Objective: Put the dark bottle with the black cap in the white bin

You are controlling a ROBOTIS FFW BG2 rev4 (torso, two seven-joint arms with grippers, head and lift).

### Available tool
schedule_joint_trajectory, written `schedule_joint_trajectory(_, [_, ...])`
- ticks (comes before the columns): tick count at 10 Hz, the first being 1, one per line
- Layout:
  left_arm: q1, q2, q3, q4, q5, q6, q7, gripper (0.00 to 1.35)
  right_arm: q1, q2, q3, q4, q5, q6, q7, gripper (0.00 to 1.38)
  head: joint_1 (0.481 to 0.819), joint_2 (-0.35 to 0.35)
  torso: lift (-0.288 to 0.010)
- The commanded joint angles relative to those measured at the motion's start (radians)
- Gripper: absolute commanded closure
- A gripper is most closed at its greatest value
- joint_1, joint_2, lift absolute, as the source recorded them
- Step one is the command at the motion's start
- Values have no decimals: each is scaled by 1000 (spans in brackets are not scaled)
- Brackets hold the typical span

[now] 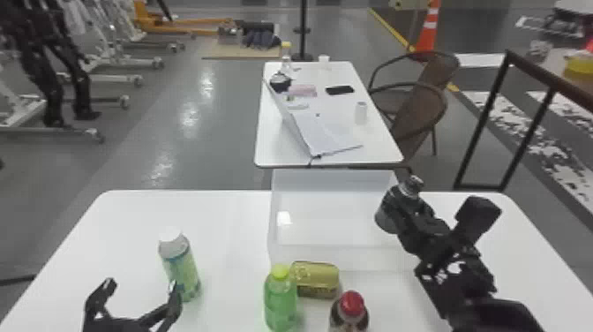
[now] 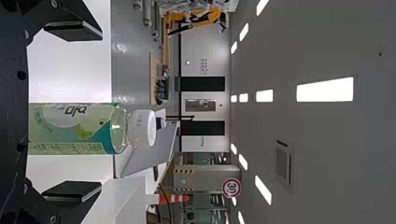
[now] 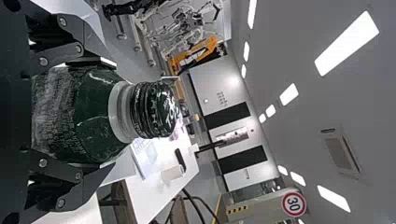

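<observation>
Evidently, the head view has the dark bottle at the white bin's right side, pinched by the right end effector, probably to be carried inward before release. The left wrist view gives the left end effector spread, apart from the white-capped bottle, likely idle. The right wrist view shows fingers around the dark bottle's body, cap free, presumably for steadiness.

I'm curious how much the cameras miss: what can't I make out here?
Dark bottle: body partly hidden, head view, by the right jaws closed on it.
Red-capped bottle: base cut off, head view, by the bottom edge.
Bin: part of its right side, head view, behind the right arm.
</observation>
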Motion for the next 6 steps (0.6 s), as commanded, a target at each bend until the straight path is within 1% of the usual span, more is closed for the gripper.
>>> schedule_joint_trajectory(1, [-1, -3, -1, 2, 3, -1, 0, 167, -6, 4, 1, 34, 24, 0, 7, 865, 549, 0, -100])
schedule_joint_trajectory(3, [-1, -3, -3, 5, 6, -1, 0, 167, -12, 4, 1, 52, 47, 0, 10, 851, 549, 0, -100])
schedule_joint_trajectory(4, [-1, -3, -5, 6, 8, -2, 0, 167, -14, 4, 1, 60, 48, 0, 15, 728, 549, 0, -100])
schedule_joint_trajectory(5, [-1, -3, -5, 6, 8, -4, 0, 167, -15, 4, 1, 60, 61, 0, 22, 478, 549, 0, -100])
schedule_joint_trajectory(6, [-1, -3, -3, 6, 8, -4, 0, 167, -14, 4, 1, 54, 74, 0, 22, 260, 549, 0, -100])
